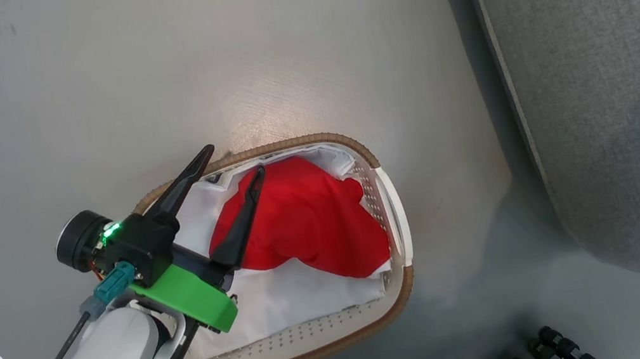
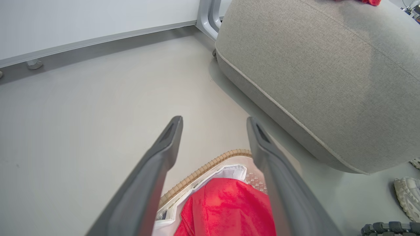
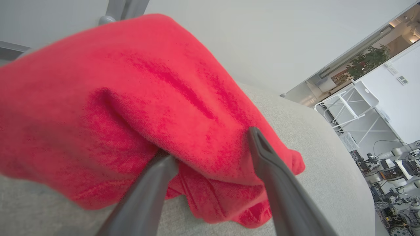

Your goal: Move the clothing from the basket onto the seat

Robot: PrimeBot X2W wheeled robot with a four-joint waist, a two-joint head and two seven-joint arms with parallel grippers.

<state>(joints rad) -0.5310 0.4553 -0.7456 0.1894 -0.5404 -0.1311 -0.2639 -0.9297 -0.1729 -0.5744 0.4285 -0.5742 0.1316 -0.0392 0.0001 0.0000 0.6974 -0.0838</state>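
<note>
Smooth grey floor (image 1: 86,81) carries an oval laundry basket (image 1: 289,144), set near the seat (image 1: 615,94) of a sofa, probably so that each carry is short. The basket's walls are perforated white plastic under a brown woven rim, and a white cloth liner (image 1: 288,300) lies loose inside. On that liner a red garment (image 1: 307,220) sits bunched in a soft, rounded heap, plain and matte. Above it hangs the left gripper (image 1: 235,159), its two long, dark, tapered fingers spread wide and holding nothing. One tip is over the rim and the other over the red cloth, seemingly lined up for a pick. The right gripper (image 3: 210,145) is over the seat, jaws apart and pinching nothing. A second red garment (image 3: 115,98), fuzzy like terry, lies crumpled on the coarse grey weave, with a fold draped against one finger. One piece of clothing is on the cushion, and the other is not yet moved.
</note>
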